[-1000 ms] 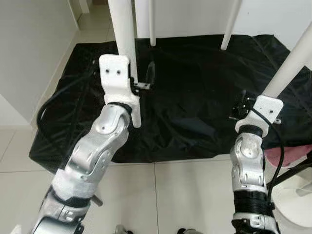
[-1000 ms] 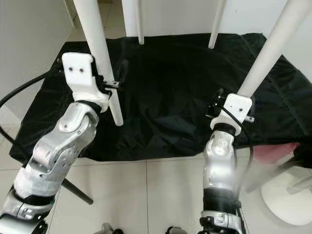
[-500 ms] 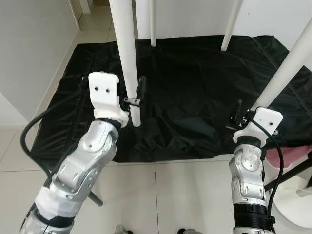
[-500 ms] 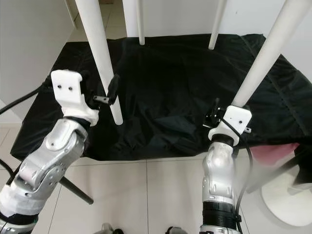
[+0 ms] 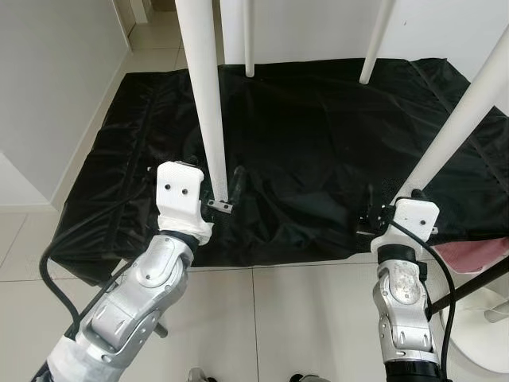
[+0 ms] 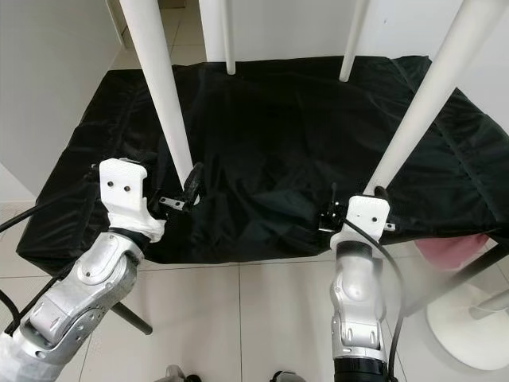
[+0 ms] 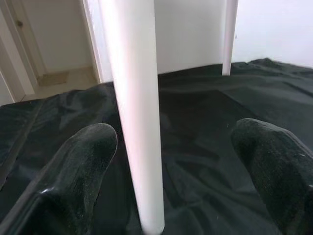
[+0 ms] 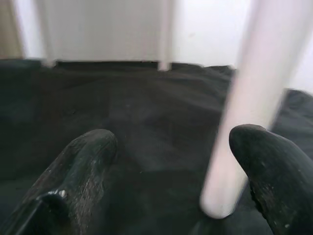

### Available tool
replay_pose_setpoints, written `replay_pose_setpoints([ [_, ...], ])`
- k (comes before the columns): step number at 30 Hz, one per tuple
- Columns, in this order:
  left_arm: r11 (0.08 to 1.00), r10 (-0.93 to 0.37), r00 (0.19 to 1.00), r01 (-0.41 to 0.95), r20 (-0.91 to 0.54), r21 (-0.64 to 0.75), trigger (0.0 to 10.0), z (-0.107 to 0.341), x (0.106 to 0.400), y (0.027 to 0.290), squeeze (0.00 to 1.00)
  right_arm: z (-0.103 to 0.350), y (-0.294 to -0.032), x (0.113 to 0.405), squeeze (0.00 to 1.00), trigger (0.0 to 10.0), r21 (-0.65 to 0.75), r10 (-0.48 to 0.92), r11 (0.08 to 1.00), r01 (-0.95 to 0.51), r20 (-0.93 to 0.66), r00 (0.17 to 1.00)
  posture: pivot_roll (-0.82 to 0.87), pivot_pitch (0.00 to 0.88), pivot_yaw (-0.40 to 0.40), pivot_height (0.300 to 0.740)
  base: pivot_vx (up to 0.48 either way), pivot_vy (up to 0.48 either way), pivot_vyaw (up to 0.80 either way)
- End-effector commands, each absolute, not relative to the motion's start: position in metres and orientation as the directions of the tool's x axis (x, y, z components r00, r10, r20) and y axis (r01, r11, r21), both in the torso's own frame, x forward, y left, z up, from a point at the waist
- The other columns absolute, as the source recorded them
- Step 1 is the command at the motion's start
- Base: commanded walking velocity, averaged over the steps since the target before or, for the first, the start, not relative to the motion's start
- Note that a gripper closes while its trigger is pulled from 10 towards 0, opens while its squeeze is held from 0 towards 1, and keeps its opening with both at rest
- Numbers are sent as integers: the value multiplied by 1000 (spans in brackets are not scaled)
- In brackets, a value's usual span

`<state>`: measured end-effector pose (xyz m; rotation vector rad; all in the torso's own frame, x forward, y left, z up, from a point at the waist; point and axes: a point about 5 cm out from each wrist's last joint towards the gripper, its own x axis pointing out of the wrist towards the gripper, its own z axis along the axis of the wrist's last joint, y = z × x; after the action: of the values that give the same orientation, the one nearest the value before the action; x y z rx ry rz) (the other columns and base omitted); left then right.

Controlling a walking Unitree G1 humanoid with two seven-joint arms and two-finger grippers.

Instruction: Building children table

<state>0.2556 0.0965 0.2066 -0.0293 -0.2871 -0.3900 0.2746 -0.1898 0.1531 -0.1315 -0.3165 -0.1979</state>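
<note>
While four white table legs stand on a black sheet (image 5: 318, 135) spread over a table top above the pale tiled floor (image 5: 262, 318), the left eye view shows both silver arms reaching low toward the two nearer ones. The near left leg (image 5: 207, 95) comes down to the sheet just beside the left gripper (image 5: 225, 193), whose black fingers sit on either side of the leg's foot with the jaws released. The near right leg (image 5: 461, 111) slants down to the sheet directly behind the right gripper (image 5: 380, 208); from this angle its fingers are mostly hidden by the white wrist block. The two far legs, far left leg (image 5: 249, 40) and far right leg (image 5: 375, 40), stand at the back edge of the sheet near the white wall.

From the right eye view the same layout appears, with a pink object (image 6: 445, 251) at the right edge beside the sheet and a white round base (image 6: 469, 318) on the tiles.

Through the left wrist view the white leg rises between the two black fingers (image 7: 73, 181), touching neither, so the jaws are spread and empty.

Through the right wrist view, which is blurred, the near right leg stands close against one black finger (image 8: 274, 166) with the other finger well apart, jaws released around nothing.
</note>
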Motion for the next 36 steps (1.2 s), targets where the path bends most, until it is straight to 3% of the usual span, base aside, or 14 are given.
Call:
replay_pose_setpoints([
  [1, 716, -696, 680, 681, 230, 156, 10000, 199, 243, 82, 0, 149, -183, 272, 0, 10000, -100, -108, 984, 146, 315, 943, -23, 101, 54, 740, 0, 0, 0],
  [10, 689, -724, 671, 705, 160, 166, 10000, 175, 232, 91, 0, 129, -160, 263, 0, 10000, -115, 152, 985, -128, 229, 961, -12, 96, 51, 740, 0, 0, 0],
  [12, 664, -747, 657, 730, 102, 159, 10000, 159, 226, 96, 0, 119, -153, 256, 0, 10000, -149, 280, 955, -255, 181, 943, -14, 100, 52, 740, 0, 0, 0],
  [14, 664, -747, 657, 730, 102, 159, 10000, 159, 226, 96, 0, 119, -153, 256, 0, 10000, -149, 280, 955, -255, 181, 943, -14, 100, 52, 740, 0, 0, 0],
  [21, 552, -816, 570, 818, -97, 165, 10000, 113, 207, 110, 0, 87, -153, 236, 0, 10000, -171, 533, 832, -527, -12, 846, -12, 90, 47, 740, 0, 0, 0],
  [33, 530, -822, 549, 835, -154, 147, 10000, 98, 198, 119, 0, 66, -154, 219, 0, 10000, -161, 639, 741, -652, -129, 758, -5, 85, 46, 740, 0, 0, 0],
  [36, 491, -822, 518, 855, -234, 169, 10000, 79, 194, 127, 0, 44, -161, 213, 0, 10000, -123, 638, 732, -670, -220, 738, -4, 81, 49, 740, 0, 0, 0],
])
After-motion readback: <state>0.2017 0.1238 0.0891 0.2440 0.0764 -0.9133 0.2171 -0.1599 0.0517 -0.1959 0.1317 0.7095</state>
